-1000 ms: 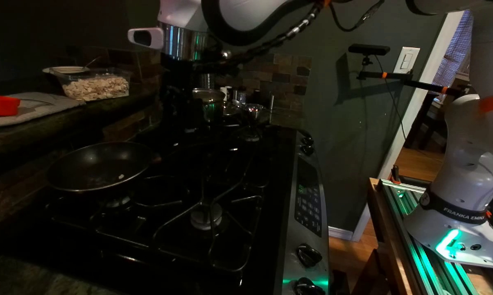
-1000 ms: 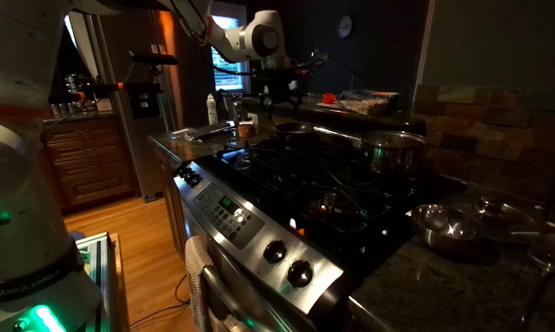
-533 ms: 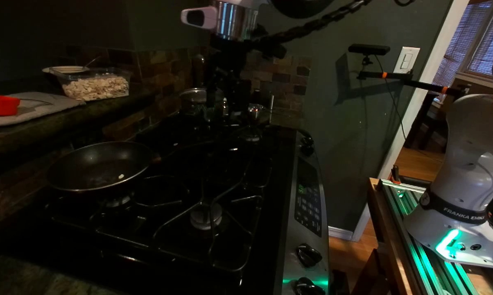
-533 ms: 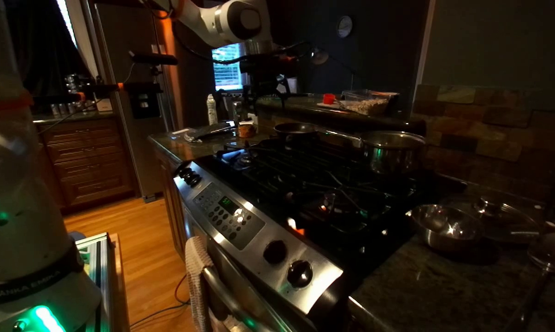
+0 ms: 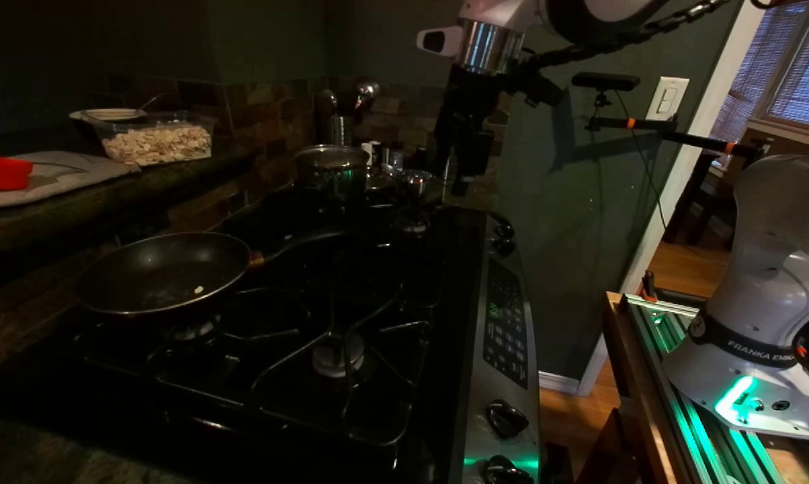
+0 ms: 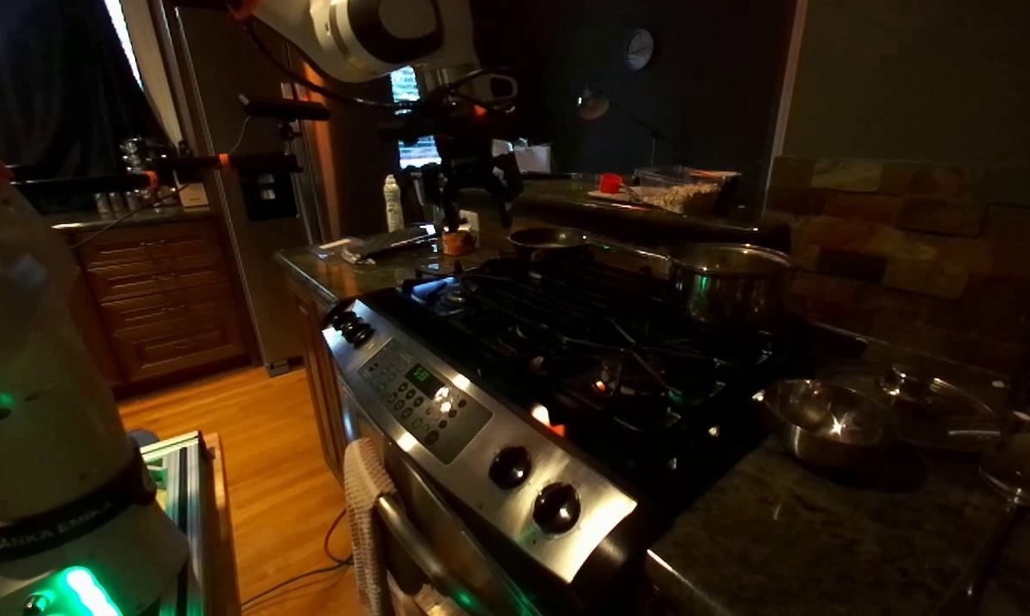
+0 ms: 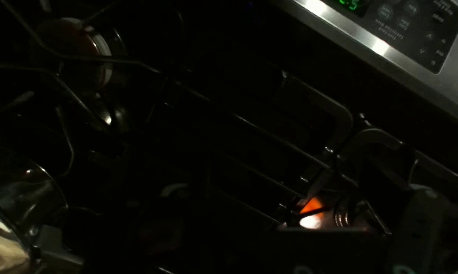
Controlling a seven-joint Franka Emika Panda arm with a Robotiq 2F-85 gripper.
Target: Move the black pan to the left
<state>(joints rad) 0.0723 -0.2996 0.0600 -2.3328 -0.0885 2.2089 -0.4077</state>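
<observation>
The black pan [image 5: 166, 275] sits on a rear burner of the stove, its dark handle [image 5: 310, 238] pointing away from that camera. It also shows in an exterior view [image 6: 549, 241], small and dark. In the wrist view I cannot make the pan out. My gripper [image 6: 481, 221] hangs fingers down above the stove with its two fingers spread and nothing between them. In an exterior view my gripper [image 5: 461, 185] is seen edge-on, above the front of the stove and well apart from the pan and beyond its handle tip. The wrist view is very dark.
A steel pot [image 5: 330, 171] stands on another rear burner. A steel bowl [image 6: 827, 419] and glass lid [image 6: 943, 411] lie on the counter. A container of flakes [image 5: 157, 142] and red cup [image 5: 1, 173] stand on the ledge.
My gripper has moved across the stove from near the rear toward its front edge over the last half second. Its fingers stay spread. The pan has not moved.
</observation>
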